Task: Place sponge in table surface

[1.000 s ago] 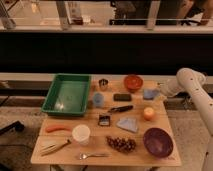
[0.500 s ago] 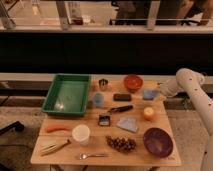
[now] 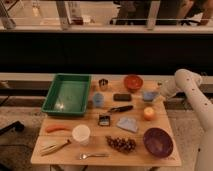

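The sponge [image 3: 148, 96] is a small light-blue block held in my gripper just above the table surface [image 3: 98, 144] near its right edge, just in front of the orange bowl [image 3: 133, 81]. My gripper [image 3: 158, 94] reaches in from the right on the white arm [image 3: 186, 82] and sits right at the sponge's right side. The table surface is a light wooden top.
A green tray [image 3: 67, 94] stands at the back left. A dark flat block [image 3: 122, 97], a blue cup [image 3: 98, 100], a grey-blue cloth [image 3: 128, 124], an orange fruit [image 3: 148, 113], a purple bowl [image 3: 158, 141], grapes [image 3: 121, 144], a white cup [image 3: 81, 134] and a carrot [image 3: 57, 128] lie around.
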Tool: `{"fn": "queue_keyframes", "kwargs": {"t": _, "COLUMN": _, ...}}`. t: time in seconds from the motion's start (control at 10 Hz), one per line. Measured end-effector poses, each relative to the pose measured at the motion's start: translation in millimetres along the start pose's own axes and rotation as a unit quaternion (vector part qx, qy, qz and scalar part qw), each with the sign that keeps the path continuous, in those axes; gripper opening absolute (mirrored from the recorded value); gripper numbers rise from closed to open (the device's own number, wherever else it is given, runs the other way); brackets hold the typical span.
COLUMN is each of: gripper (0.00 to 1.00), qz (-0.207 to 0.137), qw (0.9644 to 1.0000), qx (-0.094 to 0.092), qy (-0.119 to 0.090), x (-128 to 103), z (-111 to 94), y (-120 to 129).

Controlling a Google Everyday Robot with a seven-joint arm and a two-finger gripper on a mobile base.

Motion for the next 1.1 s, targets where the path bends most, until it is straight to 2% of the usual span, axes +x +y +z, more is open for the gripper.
{"fn": "queue_keyframes", "kwargs": {"t": 0.1, "gripper": 0.35, "qz": -0.001, "qw": 1.0, "qx": -0.002, "qy": 0.001, "x": -2, "z": 3, "y": 0}}
{"fn": "queue_keyframes", "kwargs": {"t": 0.2, "gripper": 0.39, "qz": -0.001, "qw": 1.0, "qx": -0.005, "qy": 0.002, "x": -2, "z": 6, "y": 0}}
{"fn": "queue_keyframes", "kwargs": {"t": 0.5, "gripper": 0.69, "qz": -0.005, "qw": 0.9999, "qx": -0.007, "qy": 0.009, "x": 1, "z": 9, "y": 2}}
{"fn": "queue_keyframes", "kwargs": {"t": 0.7, "gripper": 0.8, "qz": -0.008, "qw": 0.9999, "qx": -0.01, "qy": 0.01, "x": -2, "z": 13, "y": 3}}
{"fn": "queue_keyframes", "kwargs": {"t": 1.1, "gripper": 0.8, "qz": -0.006, "qw": 0.9998, "qx": -0.015, "qy": 0.014, "x": 0, "z": 14, "y": 4}}
